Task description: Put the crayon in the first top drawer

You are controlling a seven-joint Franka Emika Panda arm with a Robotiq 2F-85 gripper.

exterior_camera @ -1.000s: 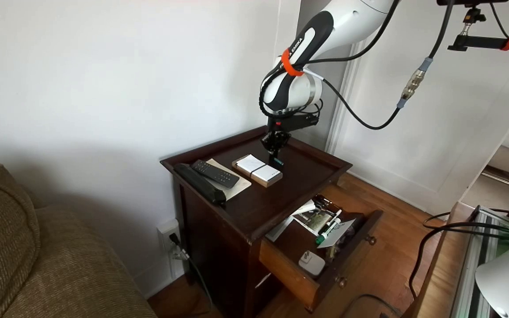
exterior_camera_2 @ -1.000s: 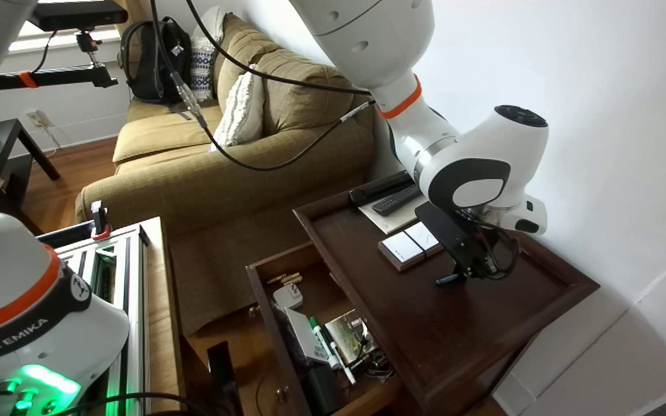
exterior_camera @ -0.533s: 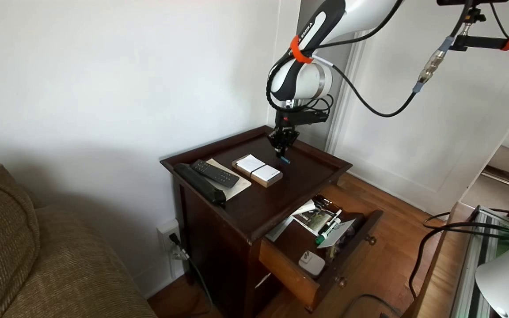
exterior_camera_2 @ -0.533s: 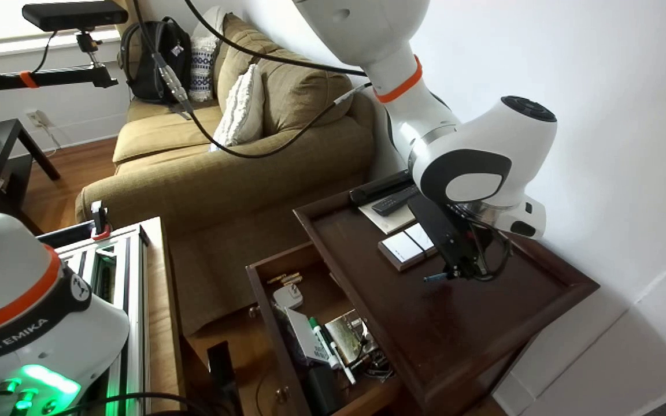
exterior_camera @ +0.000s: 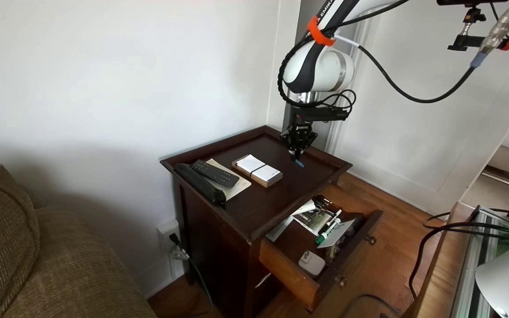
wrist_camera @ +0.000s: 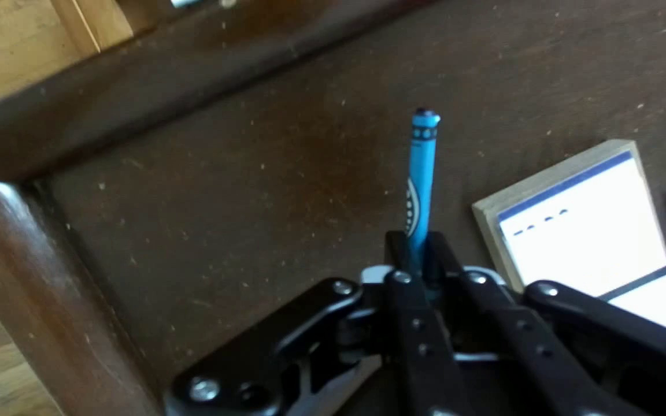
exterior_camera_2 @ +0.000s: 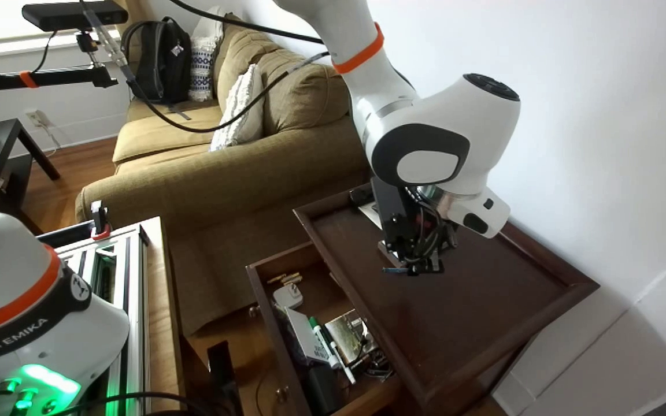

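one blue crayon [wrist_camera: 421,179] is secured: the end effector [wrist_camera: 417,249] has its two fingers pinched on it, the visible length projecting toward the top of the wrist view. the portion between the fingers is hidden.

change noted over the last second: crayon and end effector have shifted together, leftward in an exterior view, where the crayon [exterior_camera_2: 394,270] now shows against the upper left part of the bench [exterior_camera_2: 483,323]. the banded card stack [wrist_camera: 587,216], at the right of the wrist view, is now mostly masked by the arm [exterior_camera_2: 477,127] in that exterior view. the top drawer [exterior_camera: 288,273], lower right of an exterior view, remains pulled out, its plug adapter [exterior_camera_2: 288,296] and green-capped marker [exterior_camera_2: 322,342] unmoved.

judged meaning for the task: the pick is complete and transport toward the drawer has begun; placement is outstanding. the crayon appears lifted off the bench, though no gap can be confirmed from these angles. the next move calls for travel past the bench's raised edge, then lowering and release. points of concern: the projecting end could strike that edge, or the thin shaft could pivot between the fingers.
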